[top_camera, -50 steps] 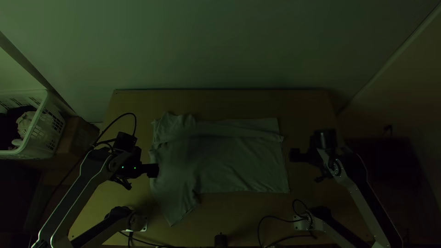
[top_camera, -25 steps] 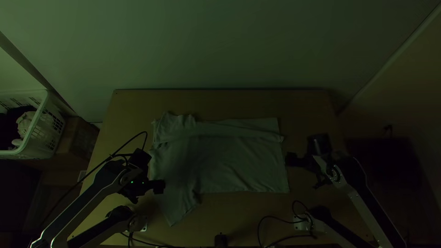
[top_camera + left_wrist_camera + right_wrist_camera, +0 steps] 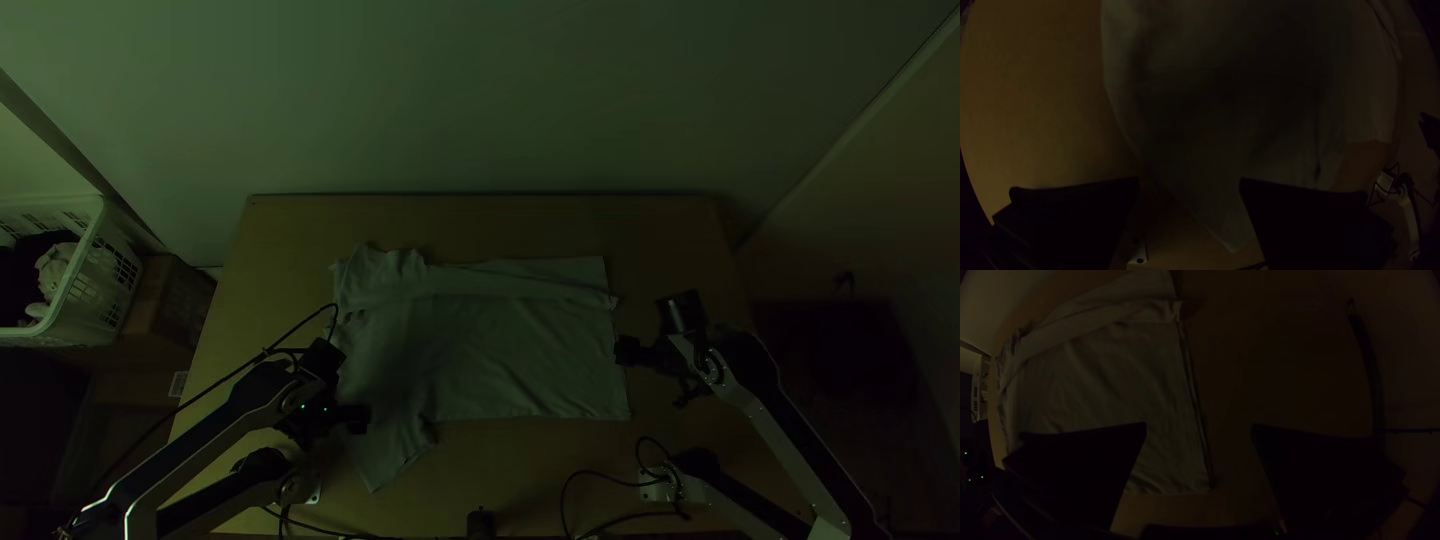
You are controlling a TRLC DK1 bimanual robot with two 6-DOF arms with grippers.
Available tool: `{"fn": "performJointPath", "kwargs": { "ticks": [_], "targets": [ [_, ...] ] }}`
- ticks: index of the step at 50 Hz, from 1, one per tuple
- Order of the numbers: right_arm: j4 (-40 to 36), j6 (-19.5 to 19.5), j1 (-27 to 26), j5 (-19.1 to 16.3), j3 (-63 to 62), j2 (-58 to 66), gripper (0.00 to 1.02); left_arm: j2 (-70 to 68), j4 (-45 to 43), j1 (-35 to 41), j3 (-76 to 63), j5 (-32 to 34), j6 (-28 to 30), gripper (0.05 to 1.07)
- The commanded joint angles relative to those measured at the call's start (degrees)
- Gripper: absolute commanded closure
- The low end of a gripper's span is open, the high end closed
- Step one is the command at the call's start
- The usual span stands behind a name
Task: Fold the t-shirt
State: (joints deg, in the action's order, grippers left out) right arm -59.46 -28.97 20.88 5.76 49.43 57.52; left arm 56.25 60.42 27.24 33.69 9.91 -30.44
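The t-shirt (image 3: 500,350) lies across the middle of the counter (image 3: 480,228) in the top view, its body mostly spread flat. Along its upper side a long strip is folded over (with a few wrinkles in it), and the cloth is rumpled at the upper left. A sleeve (image 3: 385,460) slants out toward the lower left of the frame.

The left claw (image 3: 358,418) is over the shirt's lower left part; its own wrist view shows it wide open, with cloth beyond the gap. Whether it touches the cloth, I cannot tell. The right claw (image 3: 622,350) is at the shirt's right-hand edge, also spread open and gripping nothing.

At the frame's left edge is a white plastic basket (image 3: 95,290) (slotted sides, some pale and dark items inside).
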Motion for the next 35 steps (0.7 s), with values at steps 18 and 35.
{"fn": "performJointPath", "kwargs": {
  "ticks": [18, 35],
  "targets": [
    [0.2, -0.6, -1.2, -4.4, -3.6, 2.5, 0.12, 5.9, -2.8, 3.6, -2.4, 1.8, 3.1, 0.65],
    [0.1, -0.2, -0.7, -7.2, -8.1, 7.3, 0.16, 4.7, -2.8, 2.1, 1.1, -0.2, 4.2, 1.05]
  ]
}}
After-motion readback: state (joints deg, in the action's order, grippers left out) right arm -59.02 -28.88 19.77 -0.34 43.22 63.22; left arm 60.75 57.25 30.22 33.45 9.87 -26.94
